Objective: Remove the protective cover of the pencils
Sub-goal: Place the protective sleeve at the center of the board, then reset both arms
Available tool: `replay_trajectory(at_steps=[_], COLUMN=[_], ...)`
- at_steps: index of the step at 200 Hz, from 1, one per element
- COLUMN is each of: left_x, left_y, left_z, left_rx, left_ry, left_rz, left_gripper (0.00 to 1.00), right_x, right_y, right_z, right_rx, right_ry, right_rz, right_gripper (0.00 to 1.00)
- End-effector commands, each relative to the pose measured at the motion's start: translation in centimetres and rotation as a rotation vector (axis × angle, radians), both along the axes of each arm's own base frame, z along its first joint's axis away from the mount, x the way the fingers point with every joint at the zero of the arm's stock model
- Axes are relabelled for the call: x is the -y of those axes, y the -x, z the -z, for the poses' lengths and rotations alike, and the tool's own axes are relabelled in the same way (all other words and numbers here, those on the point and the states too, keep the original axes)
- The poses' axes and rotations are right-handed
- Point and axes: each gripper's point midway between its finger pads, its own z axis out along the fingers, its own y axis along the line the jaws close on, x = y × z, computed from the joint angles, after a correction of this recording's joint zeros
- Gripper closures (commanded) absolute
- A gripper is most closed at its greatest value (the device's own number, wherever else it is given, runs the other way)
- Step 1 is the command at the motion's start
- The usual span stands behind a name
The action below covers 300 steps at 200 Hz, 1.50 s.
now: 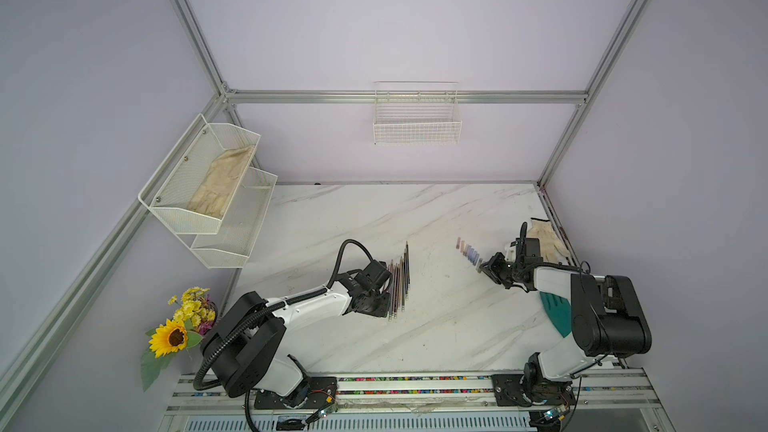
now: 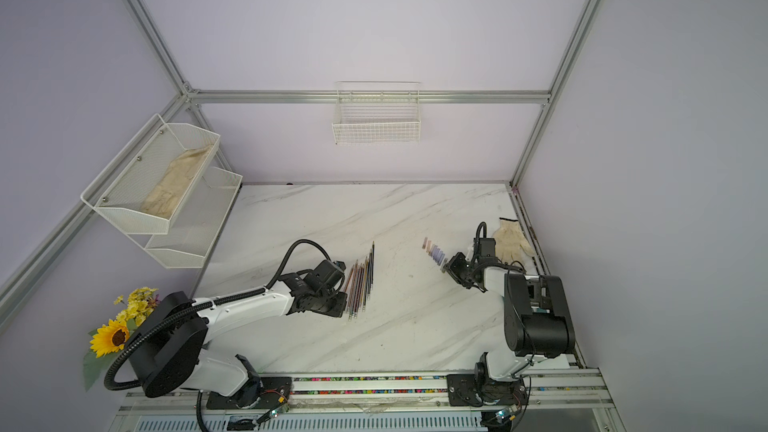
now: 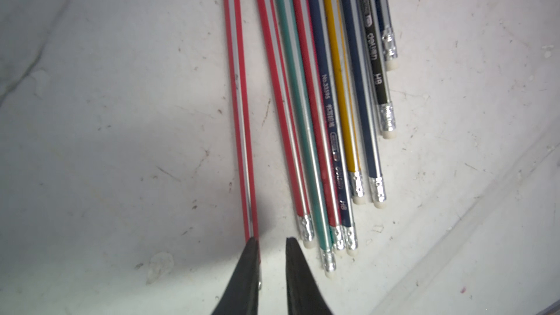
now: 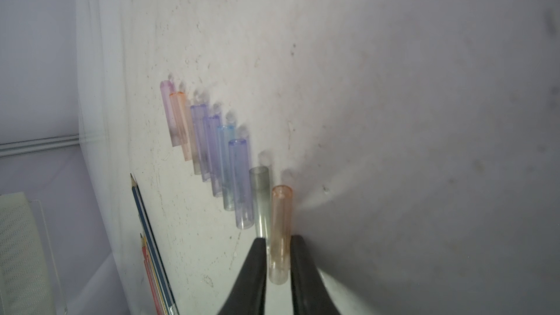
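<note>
1. The pencils (image 1: 400,280) lie fanned on the marble tabletop (image 1: 415,209), at lower centre of the frame in both top views. Their long axes run from the near edge toward the back wall, eraser ends near and sharp tips far.
2. The left gripper (image 3: 270,242) is the nearer one, just left of the fan in the top views, at the eraser ends. In the left wrist view its jaws stand narrowly parted with nothing between them. One finger (image 3: 247,268) overlaps the end of the outermost red-and-silver pencil (image 3: 241,110), which lies a little apart from the rest. Whether finger and pencil touch I cannot tell.
3. The right gripper (image 4: 279,239) is well apart from the pencils, at centre right of the top views. It stands open around an orange translucent cap (image 4: 281,222), with a finger on each side.
4. That cap's long axis runs parallel to the row of caps (image 4: 212,146). It sits just beside the grey cap (image 4: 261,198), at the end of the row nearest the gripper. Whether it rests on the tabletop is unclear.
5. The pencil tips (image 4: 133,180) that show are bare, so the task looks nearly done. The coming move is probably the right jaws drawing away, leaving the orange cap in line. It is round and light, so it may roll into its neighbour.
</note>
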Motion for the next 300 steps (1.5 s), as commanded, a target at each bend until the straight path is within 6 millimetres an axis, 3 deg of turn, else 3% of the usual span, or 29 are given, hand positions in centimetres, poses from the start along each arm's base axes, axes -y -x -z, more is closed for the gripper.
replay_trajectory(at_steps=[1,32,59,87,94,106,112,121,130,138,146,149,151,169,191,217,248,278,300], left_x=[1.3,-0.3,-0.8,-1.0,-1.2,-1.2,-1.2,-1.4,-2.1,-2.9,-3.8,-4.3,-4.7,-7.8,-9.0,-9.4,-8.3,-9.2,-9.9], left_y=[-1.3,-1.6,-2.3,-3.2,-3.5,-3.8,-4.0,-4.4,-4.9,-5.4,-5.9,-6.1,-6.3,-7.8,-9.1,-9.7,-10.3,-10.5,-10.2], left_z=[-2.3,-2.0,-5.1,-9.7,-10.8,-12.8,-13.8,-15.3,-16.6,-17.5,-18.2,-18.5,-18.7,-20.1,-20.8,-20.9,-19.7,-19.0,-18.3], left_rx=[0.052,0.072,0.176,0.347,0.389,0.465,0.503,0.563,0.620,0.667,0.717,0.740,0.754,0.885,1.050,1.104,1.142,1.211,1.236], left_ry=[0.070,-0.003,0.051,0.163,0.190,0.237,0.255,0.278,0.283,0.273,0.250,0.233,0.217,0.071,-0.061,-0.127,-0.199,-0.249,-0.255], left_rz=[-0.018,-0.064,-0.102,-0.132,-0.146,-0.149,-0.145,-0.157,-0.190,-0.231,-0.268,-0.288,-0.300,-0.416,-0.415,-0.428,-0.312,-0.338,-0.353], left_gripper=[0.81,0.81,0.77,0.60,0.55,0.42,0.28,0.02,0.00,0.00,0.00,0.00,0.00,0.00,0.00,0.00,0.00,0.00,0.00], right_x=[0.2,0.3,1.3,2.7,3.1,3.7,4.1,4.8,5.6,6.3,7.0,7.2,7.3,8.0,9.5,10.6,11.0,11.2,11.5], right_y=[2.0,1.8,1.5,0.9,0.7,0.4,0.2,0.1,0.1,0.2,0.3,0.4,0.4,0.8,2.5,3.9,2.8,1.1,0.6], right_z=[1.8,0.9,-0.8,-3.9,-5.7,-8.5,-10.1,-12.8,-15.6,-17.9,-20.0,-20.5,-21.0,-23.5,-26.2,-25.6,-23.1,-19.7,-18.6], right_rx=[-0.082,-0.048,-0.004,0.086,0.141,0.225,0.270,0.345,0.429,0.501,0.568,0.585,0.603,0.741,0.960,1.055,1.056,1.009,1.025], right_ry=[0.009,0.021,0.085,0.186,0.214,0.265,0.296,0.347,0.401,0.446,0.481,0.489,0.491,0.506,0.597,0.737,0.733,0.731,0.766], right_rz=[0.004,-0.002,0.009,0.033,0.040,0.051,0.060,0.083,0.115,0.148,0.188,0.203,0.212,0.291,0.408,0.451,0.479,0.470,0.492], right_gripper=[0.80,0.80,0.80,0.78,0.78,0.76,0.75,0.69,0.62,0.49,0.29,0.09,0.04,0.03,0.03,0.03,0.03,0.03,0.03])
